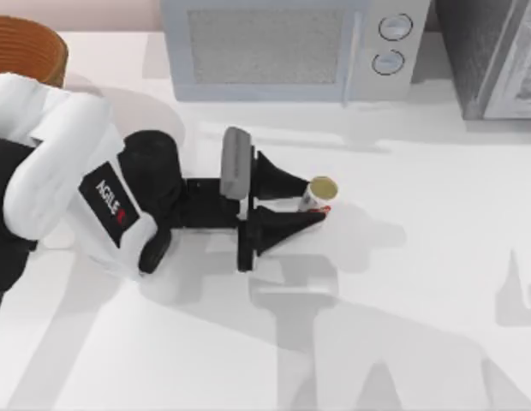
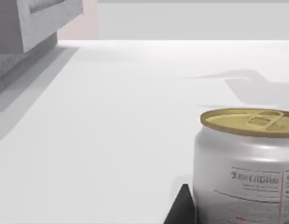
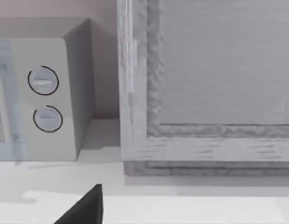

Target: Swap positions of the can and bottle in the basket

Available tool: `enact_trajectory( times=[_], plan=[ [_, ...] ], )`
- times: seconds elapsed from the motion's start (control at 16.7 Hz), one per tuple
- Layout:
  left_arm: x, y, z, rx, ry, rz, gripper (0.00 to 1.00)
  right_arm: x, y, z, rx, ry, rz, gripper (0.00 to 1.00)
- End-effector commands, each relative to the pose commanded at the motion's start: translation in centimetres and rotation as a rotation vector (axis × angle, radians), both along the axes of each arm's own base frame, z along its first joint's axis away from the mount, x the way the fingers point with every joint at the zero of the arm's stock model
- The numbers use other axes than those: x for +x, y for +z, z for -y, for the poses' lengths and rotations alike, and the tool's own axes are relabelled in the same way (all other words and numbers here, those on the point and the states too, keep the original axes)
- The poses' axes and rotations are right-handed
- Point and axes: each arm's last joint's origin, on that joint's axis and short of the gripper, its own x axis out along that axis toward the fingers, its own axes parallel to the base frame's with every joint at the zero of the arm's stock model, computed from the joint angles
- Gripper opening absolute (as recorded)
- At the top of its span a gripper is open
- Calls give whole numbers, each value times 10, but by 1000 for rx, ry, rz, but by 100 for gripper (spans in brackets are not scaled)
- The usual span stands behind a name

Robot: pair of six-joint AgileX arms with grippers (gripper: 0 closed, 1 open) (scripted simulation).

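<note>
Left gripper point(image 1: 310, 204) low over the table point(image 1: 402, 282), near its middle, pointing toward the right side. Black fingers point(image 1: 278, 177) one on each side of the can point(image 1: 319, 193), which is between the tips; not possible to say if already pressing. Can upright, white with red marks and a dull gold top, slightly right of centre and in front of the microwave point(image 1: 283, 43). In the left wrist view, can point(image 2: 244, 168) very close, gold lid with pull tab on top, printed label on the side, and one dark fingertip point(image 2: 182, 207) just beside its base. Behind the gripper, the white and black left arm point(image 1: 68, 184) stretched from the left edge, with AgileX lettering on the shell. Basket point(image 1: 26, 47) at the far left corner of the table, orange-brown, partly cut by the picture edge and well apart from the can. Microwave at the back, with two round dials point(image 1: 394, 27) on its right part; beside it, at the back right, a grey cabinet point(image 1: 497, 56). In the right wrist view, microwave point(image 3: 42, 93) with its dials, grey cabinet point(image 3: 205, 93) next to it, and a dark finger point(image 3: 84, 207) of the right gripper at the lower edge; whether open or closed, cannot tell.
</note>
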Motion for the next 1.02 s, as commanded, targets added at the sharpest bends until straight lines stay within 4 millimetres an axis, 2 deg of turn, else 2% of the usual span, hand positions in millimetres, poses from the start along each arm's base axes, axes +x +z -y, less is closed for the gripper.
enact_trajectory(
  times=[0.6,1.02],
  plan=[
    [0,0,0,0,0,0,98,0,0,0,0,0,0,100],
    [0,0,0,0,0,0,100,0,0,0,0,0,0,100]
  ],
)
